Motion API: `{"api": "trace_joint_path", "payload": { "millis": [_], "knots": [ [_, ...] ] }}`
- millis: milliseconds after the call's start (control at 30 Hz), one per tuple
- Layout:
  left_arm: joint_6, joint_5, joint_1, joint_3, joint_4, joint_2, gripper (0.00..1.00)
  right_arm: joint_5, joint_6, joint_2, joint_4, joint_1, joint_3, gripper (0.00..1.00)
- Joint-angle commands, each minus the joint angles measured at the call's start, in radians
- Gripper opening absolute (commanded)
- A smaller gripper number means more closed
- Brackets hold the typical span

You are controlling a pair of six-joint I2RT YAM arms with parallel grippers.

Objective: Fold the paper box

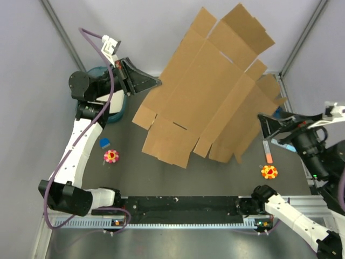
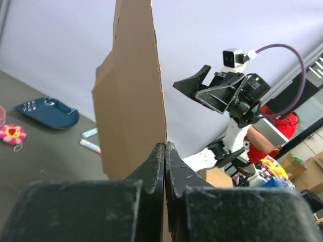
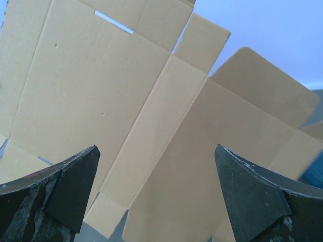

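The paper box (image 1: 207, 91) is a flat brown cardboard sheet with flaps and slots, tilted up off the table with its lower flaps near the table. My left gripper (image 1: 158, 82) is shut on the sheet's left edge; in the left wrist view the fingers (image 2: 165, 147) pinch the cardboard (image 2: 132, 96) edge-on. My right gripper (image 1: 264, 128) is open and empty, just right of the sheet's lower right part. In the right wrist view the box (image 3: 151, 91) fills the frame beyond the wide-open gripper (image 3: 156, 161), not touching it.
A teal tray (image 1: 101, 73) sits behind the left arm. Two flower toys (image 1: 111, 156) (image 1: 269, 171), a small blue piece (image 1: 104, 143) and an orange stick (image 1: 268, 152) lie on the dark table. Grey walls enclose the back and sides.
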Motion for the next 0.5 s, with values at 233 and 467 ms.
{"api": "trace_joint_path", "payload": {
  "millis": [233, 467],
  "knots": [
    [0.143, 0.028, -0.002, 0.310, -0.338, 0.101, 0.00, 0.001, -0.044, -0.036, -0.074, 0.004, 0.094, 0.99],
    [0.479, 0.042, 0.000, 0.170, -0.610, 0.312, 0.00, 0.012, -0.058, -0.076, -0.090, 0.002, 0.047, 0.99]
  ]
}}
